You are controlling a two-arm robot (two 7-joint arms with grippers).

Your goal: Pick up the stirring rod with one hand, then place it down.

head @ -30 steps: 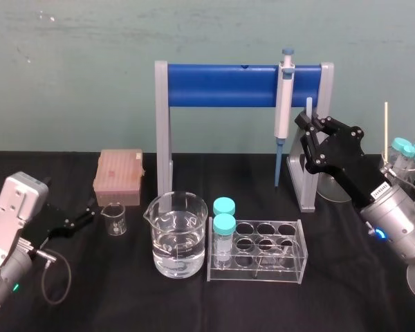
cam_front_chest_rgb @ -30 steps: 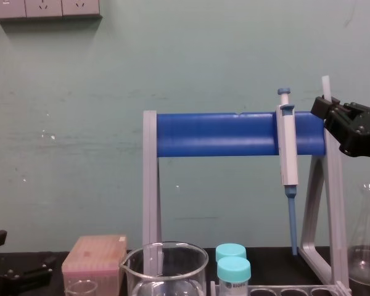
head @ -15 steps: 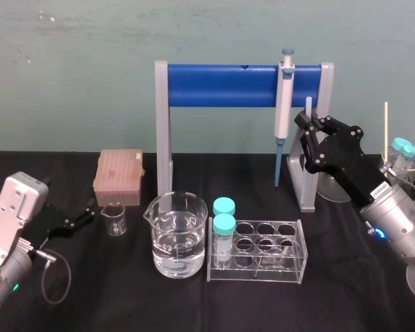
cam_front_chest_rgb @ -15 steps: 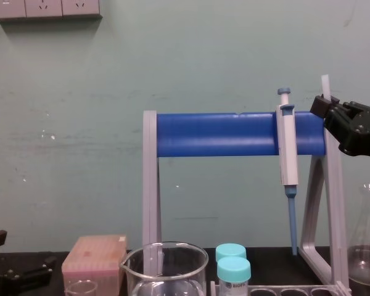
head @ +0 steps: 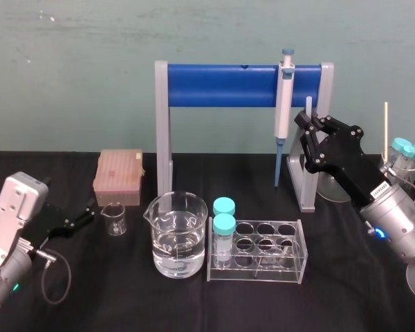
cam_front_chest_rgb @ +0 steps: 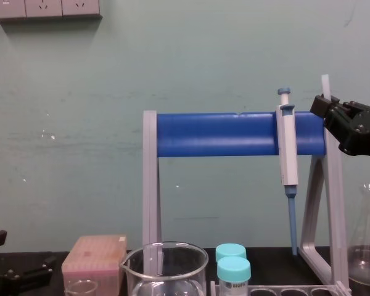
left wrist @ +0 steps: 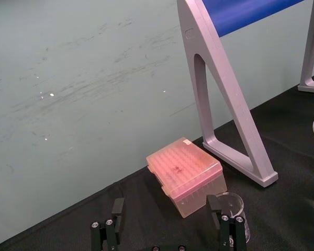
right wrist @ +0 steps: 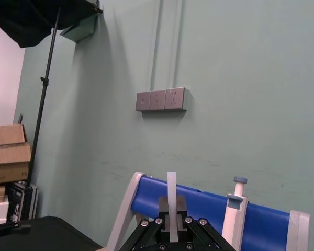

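I have the right gripper [head: 308,126] clamped on the rod [head: 308,105], upright in air by the stand [head: 221,84]; likely light, stiff, slick, brittle, best pinched mid-shaft; left gripper [head: 81,218] parked, jaws apart.

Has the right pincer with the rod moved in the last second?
No. The right pincer, shut on the upright stirring rod, sits at the same spot by the right end of the stand's blue bar.
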